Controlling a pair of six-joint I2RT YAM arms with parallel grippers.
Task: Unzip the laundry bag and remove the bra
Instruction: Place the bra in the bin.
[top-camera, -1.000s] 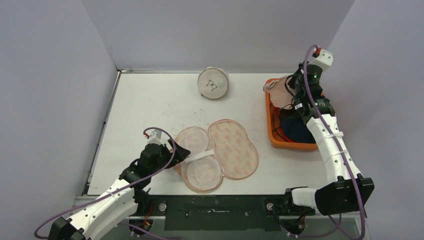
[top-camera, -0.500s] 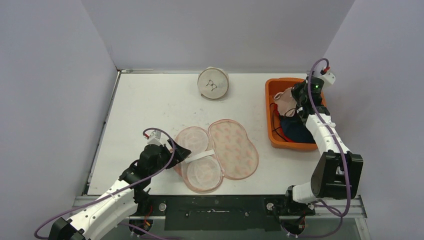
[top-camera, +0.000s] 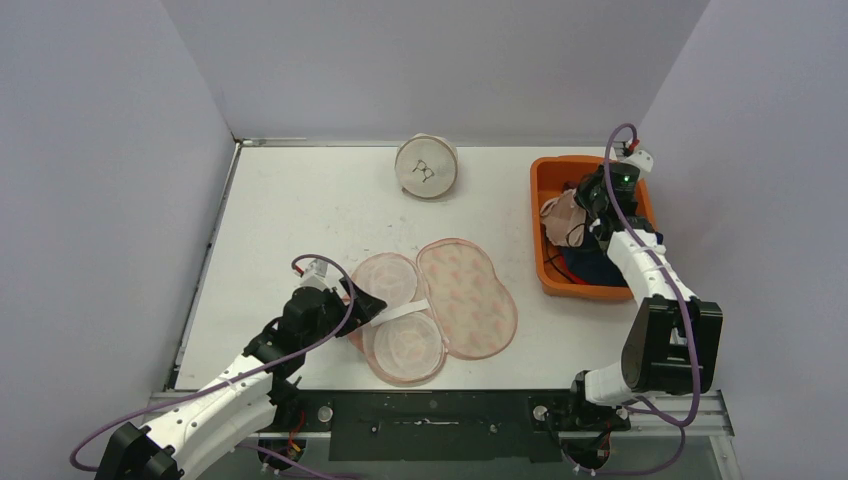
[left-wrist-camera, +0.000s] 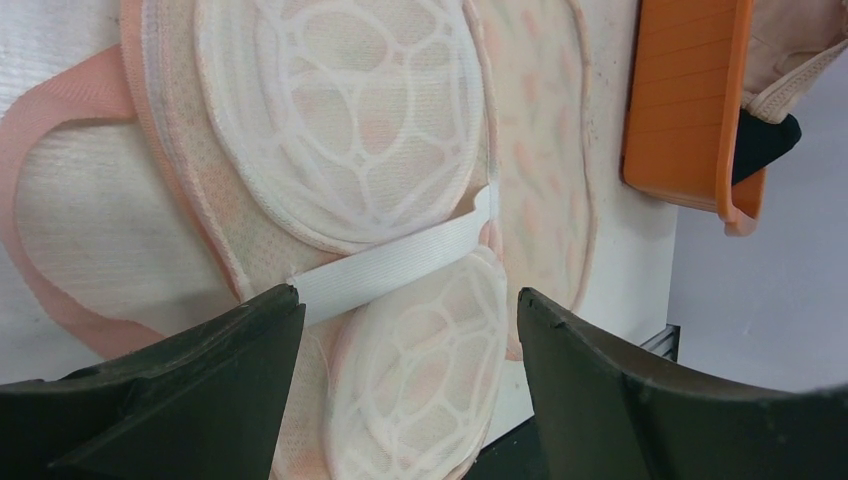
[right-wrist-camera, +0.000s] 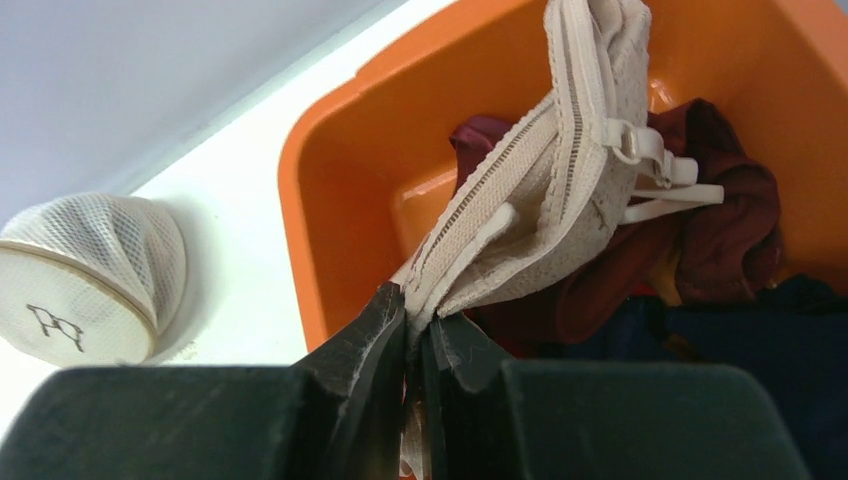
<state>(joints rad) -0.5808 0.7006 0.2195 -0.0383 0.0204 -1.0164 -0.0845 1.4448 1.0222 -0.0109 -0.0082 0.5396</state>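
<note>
The laundry bag (top-camera: 465, 295) lies flat and unzipped on the table, a pink mesh shell with two white domed cups (left-wrist-camera: 340, 130) and a white band (left-wrist-camera: 400, 260) across them. My left gripper (top-camera: 362, 303) hovers open at the bag's left edge, and the wrist view shows the band and lower cup between its jaws (left-wrist-camera: 410, 300). A beige bra (top-camera: 562, 215) hangs over the orange bin (top-camera: 545, 270). My right gripper (top-camera: 590, 203) is shut on the bra's edge (right-wrist-camera: 560, 200), with the jaws (right-wrist-camera: 415, 325) pinching the fabric.
The orange bin (right-wrist-camera: 330, 200) at the right holds dark red and navy clothes (right-wrist-camera: 720, 240). A second, round zipped mesh laundry bag (top-camera: 426, 167) stands at the back centre, also seen in the right wrist view (right-wrist-camera: 90, 280). Grey walls enclose the table.
My right arm has brought the bra down, from over the bin's far left rim into the bin. The left arm has barely moved.
</note>
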